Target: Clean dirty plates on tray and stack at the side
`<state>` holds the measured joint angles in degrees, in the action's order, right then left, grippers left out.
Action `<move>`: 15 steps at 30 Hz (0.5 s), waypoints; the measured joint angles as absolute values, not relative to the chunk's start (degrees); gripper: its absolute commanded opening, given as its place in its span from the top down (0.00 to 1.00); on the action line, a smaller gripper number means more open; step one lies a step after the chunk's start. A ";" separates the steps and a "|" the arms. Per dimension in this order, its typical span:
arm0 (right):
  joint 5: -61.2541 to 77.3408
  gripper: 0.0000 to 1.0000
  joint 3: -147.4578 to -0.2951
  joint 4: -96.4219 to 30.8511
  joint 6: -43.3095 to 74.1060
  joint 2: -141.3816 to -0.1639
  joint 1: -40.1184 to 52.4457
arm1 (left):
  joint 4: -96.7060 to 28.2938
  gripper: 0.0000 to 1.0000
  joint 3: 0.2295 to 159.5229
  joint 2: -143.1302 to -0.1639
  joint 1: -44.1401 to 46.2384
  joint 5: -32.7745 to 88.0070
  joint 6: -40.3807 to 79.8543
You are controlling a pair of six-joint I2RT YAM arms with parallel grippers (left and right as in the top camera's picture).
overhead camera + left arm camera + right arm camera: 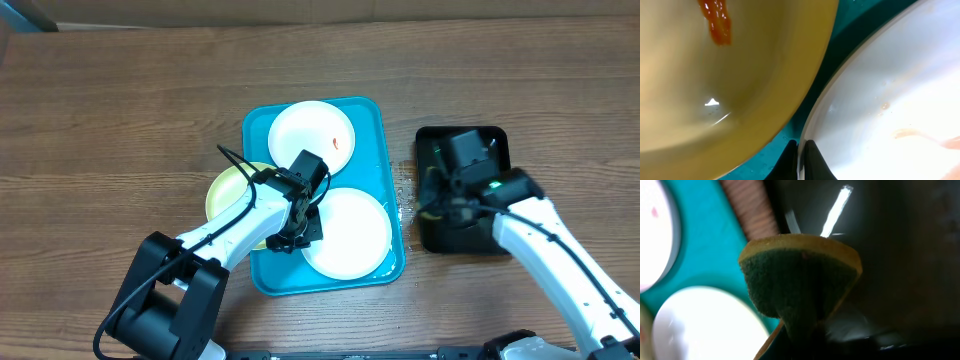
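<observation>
The turquoise tray [382,128] holds a white plate [311,138] with a red-orange smear at the back and a second white plate [352,232] at the front. A yellow-green plate [227,188] lies over the tray's left rim. In the left wrist view, this plate [715,85] has a red smear. My left gripper [293,236] is shut on the left rim of the front white plate [890,100], with its fingers [801,152] pinching the edge. My right gripper [438,200] is over the black tray and shut [805,330] on a yellow-and-green sponge [800,275].
A glossy black tray [497,140] sits to the right of the turquoise one on the wooden table [120,100]. The right wrist view shows its dark floor [910,255] and, to the left, both white plates on the turquoise tray [705,240].
</observation>
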<state>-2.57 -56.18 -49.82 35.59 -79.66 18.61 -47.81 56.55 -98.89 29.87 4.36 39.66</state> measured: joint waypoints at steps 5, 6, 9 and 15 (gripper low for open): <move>-3.27 0.93 -55.83 -46.59 33.01 -81.71 11.86 | -50.09 0.96 57.23 -98.91 29.85 3.79 38.11; -3.36 0.93 -55.46 -46.15 32.71 -83.37 10.46 | -50.81 0.96 57.76 -98.94 29.85 3.57 37.34; -3.42 0.77 -54.74 -46.02 32.32 -87.44 8.95 | -52.56 0.96 59.37 -99.18 29.85 3.29 35.99; -2.24 0.63 -54.15 -46.68 30.87 -91.26 8.60 | -55.37 0.96 63.31 -99.24 29.87 2.83 33.91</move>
<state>-2.24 -54.15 -46.68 30.87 -91.26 8.60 -55.37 63.31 -99.24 29.87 2.83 33.91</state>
